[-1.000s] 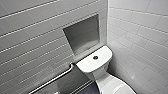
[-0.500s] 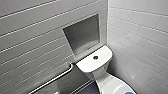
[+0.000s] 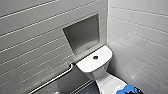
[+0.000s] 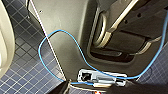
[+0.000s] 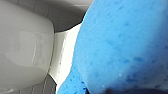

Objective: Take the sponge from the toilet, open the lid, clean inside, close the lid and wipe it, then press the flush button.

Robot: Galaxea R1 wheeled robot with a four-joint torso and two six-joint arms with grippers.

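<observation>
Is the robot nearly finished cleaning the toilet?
Done, it seems: the sponge is picked up, sitting close by the right wrist camera near the toilet. In hand: I can't tell whether the toilet is open or cleaning has begun. Left, probably: wiping and pressing the button, with nothing near it.

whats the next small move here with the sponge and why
Probably bend to bring the bowl fully into the head view first. The sponge shows at that view's bottom edge beside the toilet, off the tank top, where the button stands alone. The bowl runs off that edge, so whether the lid is up cannot be told.
</observation>
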